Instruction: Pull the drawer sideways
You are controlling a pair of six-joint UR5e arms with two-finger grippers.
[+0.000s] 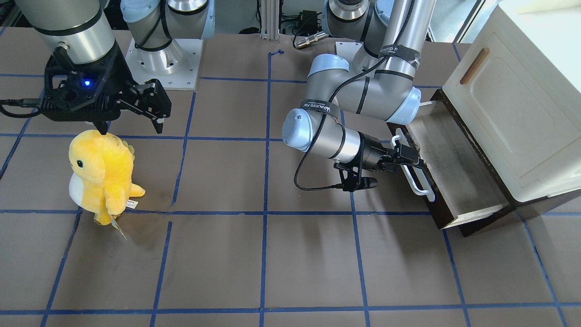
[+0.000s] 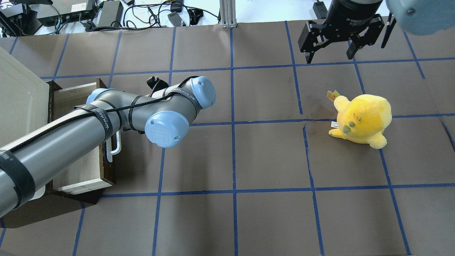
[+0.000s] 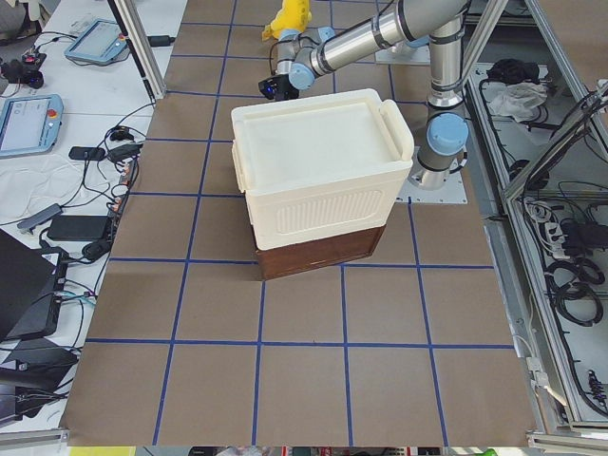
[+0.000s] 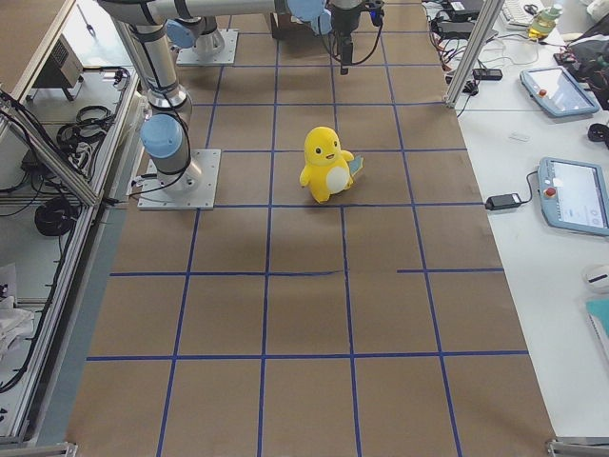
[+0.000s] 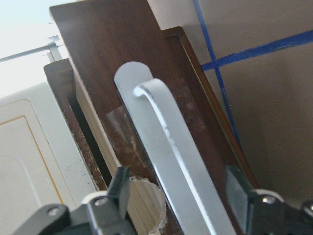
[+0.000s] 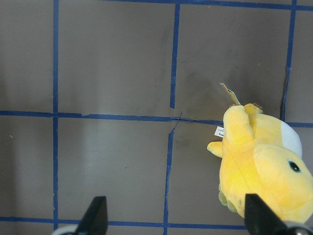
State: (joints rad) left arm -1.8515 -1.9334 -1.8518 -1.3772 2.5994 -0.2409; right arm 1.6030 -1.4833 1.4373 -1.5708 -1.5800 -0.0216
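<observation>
**One drawer (image 1: pixel 454 172) stands drawn out from under the cream cabinet (image 1: pixel 513 113)**

The drawer's pale wooden tray lies open to view beside the cabinet's lower edge. Its dark brown front is the part farthest from the cabinet. The long white handle (image 5: pixel 181 156) runs along that front, on the side facing away from the cabinet.

The left gripper (image 5: pixel 180 193) reaches toward the cabinet and meets the drawer at this handle. Its claw is spread, with the bar passing between the two fingers (image 5: pixel 120 191). A clear gap shows between the bar and the finger on the cabinet's side. The other finger sits just beside the bar, and I cannot tell whether it touches.

The right gripper (image 1: pixel 131 129) hangs above the table (image 1: pixel 272 263), well apart from the cabinet, toward the opposite end. Its claw is also spread wide and pinches nothing.

A yellow plush toy (image 1: pixel 102 172) stands upright on the brown, blue-taped surface at that same end, far from the cabinet. It is apart from the right gripper's fingers.

On the cabinet's cream door sits a short brown wooden grip (image 1: pixel 474 66), at one side edge.
</observation>
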